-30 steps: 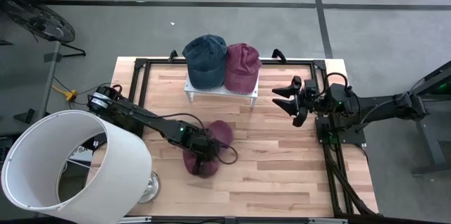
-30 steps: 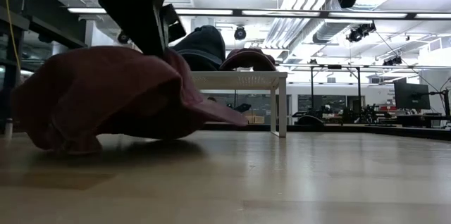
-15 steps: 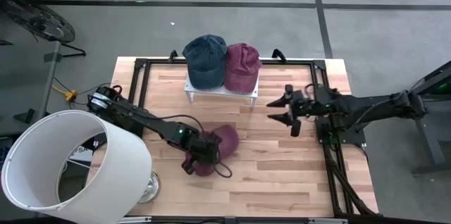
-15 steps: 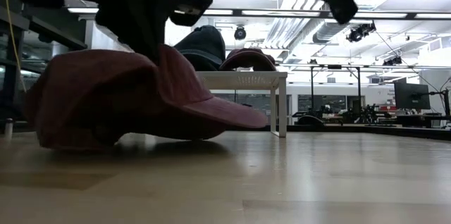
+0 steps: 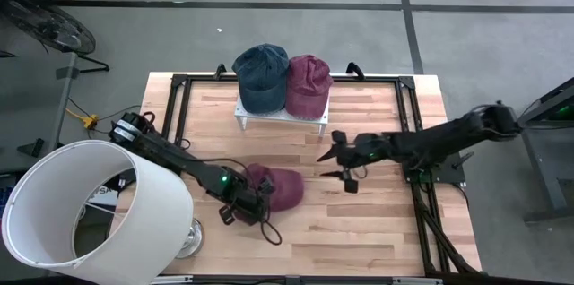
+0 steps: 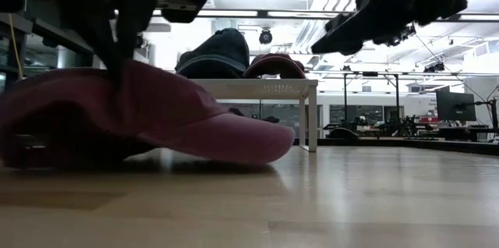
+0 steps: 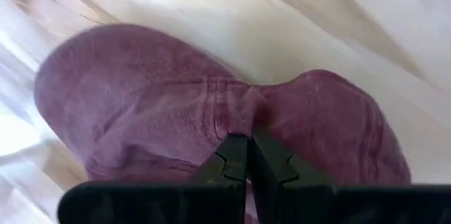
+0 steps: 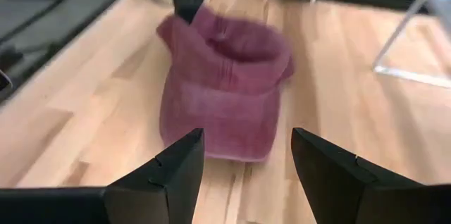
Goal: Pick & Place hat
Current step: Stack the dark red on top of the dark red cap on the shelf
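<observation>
Maroon fabric bunches where the left gripper (image 7: pixel 246 155) has its jaws clenched on the back of the loose hat (image 5: pixel 274 187), which lies on the wooden bench (image 5: pixel 359 222) near its front-left part, brim pointing toward the right arm. The right gripper (image 5: pixel 339 161) hovers just beside the brim, above the bench, jaws spread and holding nothing. Farther back, a blue hat (image 5: pixel 261 76) and a second maroon hat (image 5: pixel 308 83) sit side by side on a small white rack (image 5: pixel 280 115).
</observation>
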